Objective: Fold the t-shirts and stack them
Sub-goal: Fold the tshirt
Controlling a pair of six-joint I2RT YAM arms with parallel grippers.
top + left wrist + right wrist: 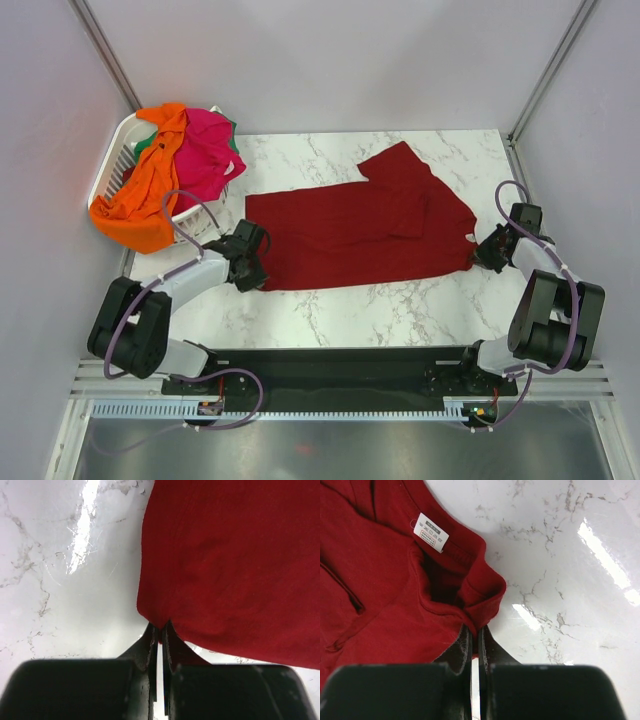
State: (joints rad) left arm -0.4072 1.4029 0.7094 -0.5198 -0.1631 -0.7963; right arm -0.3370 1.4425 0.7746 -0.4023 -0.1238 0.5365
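Note:
The dark red t-shirt (365,225) lies spread across the marble table, one sleeve pointing to the back. My left gripper (255,268) is shut on its near left hem corner, seen pinched in the left wrist view (160,630). My right gripper (480,250) is shut on the collar edge at the shirt's right end (476,630); the white neck label (430,532) shows just beyond. The orange t-shirt (145,185), hot pink t-shirt (205,150) and a bit of the green t-shirt (145,145) hang over the basket.
The white slatted laundry basket (120,150) stands at the back left corner. White walls close in the table on three sides. Bare marble (350,315) lies between the shirt and the near edge.

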